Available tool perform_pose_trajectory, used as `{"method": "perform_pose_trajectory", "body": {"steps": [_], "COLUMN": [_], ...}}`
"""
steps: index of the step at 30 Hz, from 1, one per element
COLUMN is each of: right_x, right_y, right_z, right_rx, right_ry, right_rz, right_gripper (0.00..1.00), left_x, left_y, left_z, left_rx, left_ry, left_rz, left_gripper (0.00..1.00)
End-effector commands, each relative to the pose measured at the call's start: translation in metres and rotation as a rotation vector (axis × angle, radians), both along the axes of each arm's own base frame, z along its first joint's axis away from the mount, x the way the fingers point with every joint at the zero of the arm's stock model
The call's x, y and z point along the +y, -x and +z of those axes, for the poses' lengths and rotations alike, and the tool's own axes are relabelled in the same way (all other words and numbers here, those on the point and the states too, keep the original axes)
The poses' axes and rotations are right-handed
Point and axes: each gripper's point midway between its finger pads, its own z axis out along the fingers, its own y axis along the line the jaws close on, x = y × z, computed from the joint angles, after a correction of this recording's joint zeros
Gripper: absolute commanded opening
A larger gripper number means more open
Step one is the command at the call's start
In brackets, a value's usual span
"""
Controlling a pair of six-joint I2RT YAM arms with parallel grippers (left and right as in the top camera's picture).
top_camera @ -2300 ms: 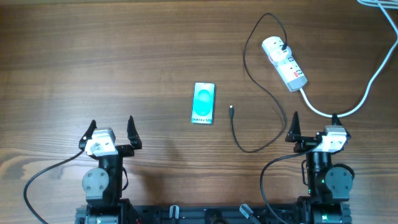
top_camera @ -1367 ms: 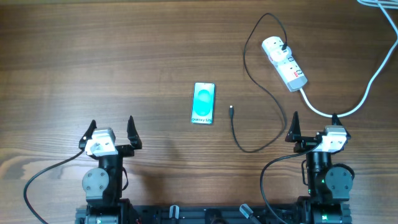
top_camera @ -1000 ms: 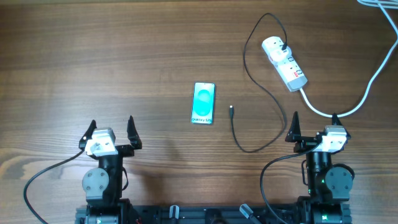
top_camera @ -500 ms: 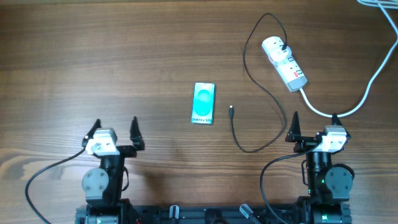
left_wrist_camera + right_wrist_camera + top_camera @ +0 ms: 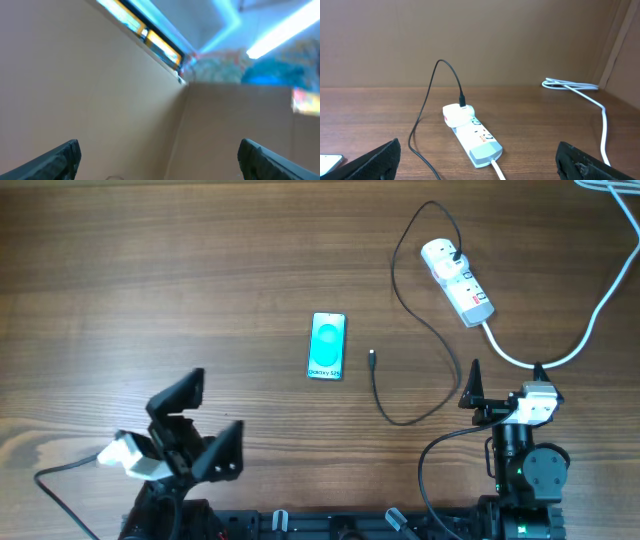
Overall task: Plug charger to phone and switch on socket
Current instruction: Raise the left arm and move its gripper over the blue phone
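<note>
Barely begun: nothing is gripped, and the charger's tip lies loose on the table

My left gripper [image 5: 203, 423] is tipped upward, jaws wide and empty, its camera seeing only wall and ceiling lights. My right gripper [image 5: 505, 383] sits low by its base, jaws also wide, holding nothing. The phone [image 5: 328, 347] lies flat mid-table, screen up. The charger [image 5: 372, 359] ends just beside it, not touching, its cable looping back to the socket [image 5: 457, 281]. Next, I judge, I must pinch that cable close behind the tip, line it up with the phone's near end, then press the socket's switch
</note>
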Motion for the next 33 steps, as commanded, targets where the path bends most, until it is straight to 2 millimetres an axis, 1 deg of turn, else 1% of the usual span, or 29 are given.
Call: {"method": "perform_pose_trajectory", "body": {"steps": [1,3,4,5,6,9,10,11,12,13,14,16,17,18,19,20,22,23,24,26,27,29,30,33], "right_x": [-0.001,-0.001,-0.001,-0.001,-0.001,-0.001,-0.001,-0.001,-0.001,-0.001,-0.001,-0.001,-0.001,-0.001,-0.001,-0.001,-0.001,-0.001,-0.001,-0.001,-0.001,-0.001,-0.001,-0.001], "right_y": [0.0,0.0,0.0,0.0,0.0,0.0,0.0,0.0,0.0,0.0,0.0,0.0,0.0,0.0,0.0,0.0,0.0,0.0,0.0,0.0,0.0,0.0,0.0,0.0], "right_z": [0.0,0.0,0.0,0.0,0.0,0.0,0.0,0.0,0.0,0.0,0.0,0.0,0.0,0.0,0.0,0.0,0.0,0.0,0.0,0.0,0.0,0.0,0.0,0.0], "right_rx": [-0.004,-0.004,-0.004,-0.004,-0.004,-0.004,-0.004,-0.004,-0.004,-0.004,-0.004,-0.004,-0.004,-0.004,-0.004,-0.004,-0.004,-0.004,-0.004,-0.004,-0.004,-0.004,-0.004,-0.004], "right_ry": [-0.012,-0.012,-0.012,-0.012,-0.012,-0.012,-0.012,-0.012,-0.012,-0.012,-0.012,-0.012,-0.012,-0.012,-0.012,-0.012,-0.012,-0.012,-0.012,-0.012,-0.012,-0.012,-0.012,-0.012], "right_rz": [-0.005,-0.005,-0.005,-0.005,-0.005,-0.005,-0.005,-0.005,-0.005,-0.005,-0.005,-0.005,-0.005,-0.005,-0.005,-0.005,-0.005,-0.005,-0.005,-0.005,-0.005,-0.005,-0.005,-0.005], "right_gripper": [1.0,1.0,1.0,1.0,1.0,1.0,1.0,0.99,1.0,0.99,1.0,1.0,1.0,1.0,1.0,1.0,1.0,1.0,1.0,1.0,1.0,1.0,1.0,1.0], "left_x": [0.021,0.017,0.014,0.011,0.012,0.018,0.022,0.025,0.027,0.027,0.024,0.011,0.006,0.0,-0.005,-0.009,-0.027,-0.033,-0.039,-0.046,-0.052,-0.065,-0.077,-0.106], "left_y": [0.015,0.01,0.0,-0.016,-0.028,-0.07,-0.088,-0.1,-0.108,-0.117,-0.124,-0.14,-0.145,-0.156,-0.162,-0.168,-0.183,-0.188,-0.193,-0.197,-0.199,-0.204,-0.209,-0.219], "left_z": [0.061,0.081,0.091,0.098,0.103,0.103,0.095,0.087,0.08,0.067,0.056,0.024,0.017,0.006,-0.001,-0.014,-0.04,-0.052,-0.071,-0.1,-0.126,-0.152,-0.163,-0.181], "left_rx": [-0.069,-0.036,0.022,0.133,0.234,0.596,0.779,0.907,0.998,1.123,1.215,1.451,1.496,1.555,1.584,1.634,1.731,1.758,1.799,1.87,1.937,1.942,1.9,1.809], "left_ry": [0.085,-0.016,-0.103,-0.195,-0.24,-0.352,-0.385,-0.396,-0.406,-0.441,-0.486,-0.555,-0.554,-0.55,-0.541,-0.534,-0.497,-0.518,-0.582,-0.693,-0.787,-0.924,-1.003,-1.109], "left_rz": [0.105,0.165,0.204,0.231,0.243,0.251,0.239,0.23,0.219,0.192,0.158,0.036,0.0,-0.054,-0.091,-0.132,-0.261,-0.274,-0.248,-0.148,-0.011,0.153,0.205,0.24], "left_gripper": [1.0,1.0,1.0,1.0,0.99,1.0,0.99,1.0,1.0,1.0,1.0,1.0,1.0,1.0,1.0,1.0,1.0,1.0,1.0,1.0,1.0,1.0,1.0,1.0]}}
